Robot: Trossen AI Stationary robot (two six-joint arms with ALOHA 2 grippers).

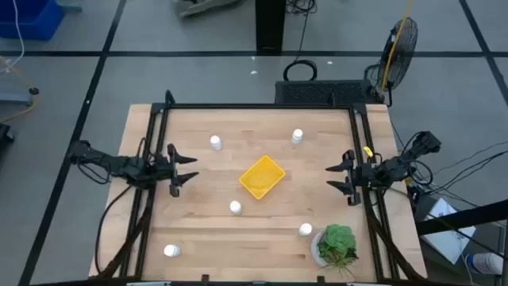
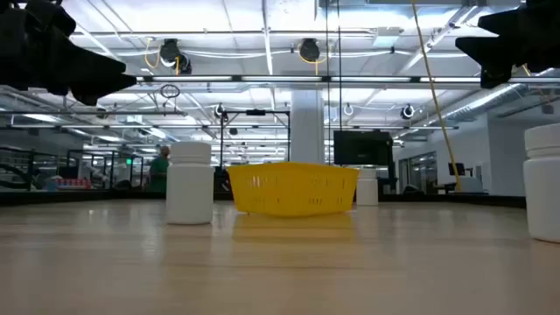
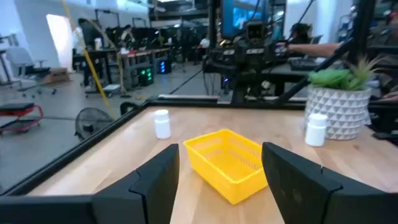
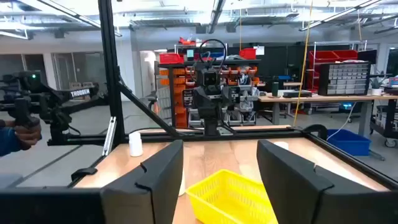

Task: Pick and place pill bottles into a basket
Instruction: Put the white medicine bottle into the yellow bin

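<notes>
Low view: one pill bottle (image 2: 543, 182) at the far right is cut by the frame edge. Another bottle (image 2: 367, 186) stands partly hidden behind the basket; bottle labels too small to read.

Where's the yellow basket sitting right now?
In the high view the basket sits empty near the table's middle, between the left gripper and the right gripper, with pill bottles scattered around it.

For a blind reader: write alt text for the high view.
A yellow basket sits mid-table with five white pill bottles scattered around it. The left gripper and right gripper wait open at opposite sides; a potted plant stands nearby.
</notes>
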